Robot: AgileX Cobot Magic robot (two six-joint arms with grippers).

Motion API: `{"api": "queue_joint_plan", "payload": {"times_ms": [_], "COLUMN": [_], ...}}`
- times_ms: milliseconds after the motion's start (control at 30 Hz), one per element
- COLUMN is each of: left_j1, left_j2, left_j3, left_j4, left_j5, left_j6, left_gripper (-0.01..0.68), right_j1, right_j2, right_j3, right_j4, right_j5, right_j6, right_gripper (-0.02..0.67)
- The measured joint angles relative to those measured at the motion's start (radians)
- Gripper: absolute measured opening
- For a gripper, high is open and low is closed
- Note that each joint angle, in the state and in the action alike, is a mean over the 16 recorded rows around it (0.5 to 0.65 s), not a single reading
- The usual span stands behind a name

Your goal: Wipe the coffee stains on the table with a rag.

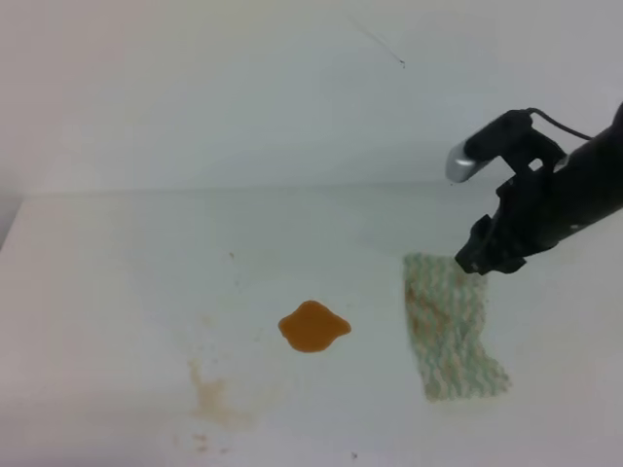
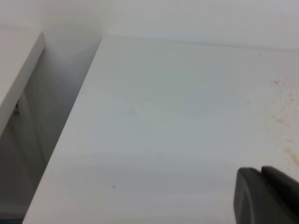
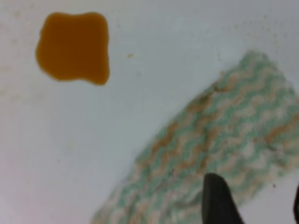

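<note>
The coffee stain [image 1: 313,327] is a glossy orange-brown blob on the white table [image 1: 146,272], left of the rag [image 1: 450,326]. The rag is pale green-white with brown marks and lies flat. My right gripper [image 1: 487,255] hovers over the rag's far right corner. In the right wrist view its fingers [image 3: 217,200] stand apart over the rag [image 3: 219,154], empty, with the stain [image 3: 73,46] at upper left. Only a dark part of my left gripper [image 2: 268,198] shows at the bottom right of the left wrist view, over bare table [image 2: 177,116].
A faint tan dried smear [image 1: 214,399] lies near the front, left of the stain. Brown specks [image 2: 285,121] dot the table in the left wrist view. The table's left edge [image 2: 70,121] drops to a gap beside another white surface [image 2: 18,70]. A white wall stands behind.
</note>
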Motion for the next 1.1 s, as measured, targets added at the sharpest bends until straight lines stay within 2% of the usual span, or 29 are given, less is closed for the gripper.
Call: {"api": "queue_joint_plan", "payload": {"times_ms": [100, 333, 733, 900, 1100], "left_j1": [0.0, 0.0, 0.0, 0.0, 0.0], "left_j2": [0.0, 0.005, 0.007, 0.007, 0.007], "left_j3": [0.0, -0.007, -0.009, -0.009, -0.009], "left_j4": [0.0, 0.0, 0.0, -0.001, -0.001], "left_j5": [0.0, 0.003, 0.004, 0.004, 0.004], "left_j6": [0.0, 0.0, 0.0, 0.0, 0.0], "left_gripper": [-0.001, -0.002, -0.002, -0.002, -0.002], "right_j1": [0.009, 0.026, 0.064, 0.07, 0.071], "right_j2": [0.074, 0.211, 0.345, 0.375, 0.391], "right_j3": [-0.057, -0.151, -0.172, -0.175, -0.177], "right_j4": [-0.032, -0.112, -0.233, -0.254, -0.257], "right_j5": [0.016, 0.025, -0.044, -0.056, -0.058], "right_j6": [0.023, 0.125, 0.225, 0.242, 0.247], "right_gripper": [0.334, 0.353, 0.351, 0.305, 0.2]}}
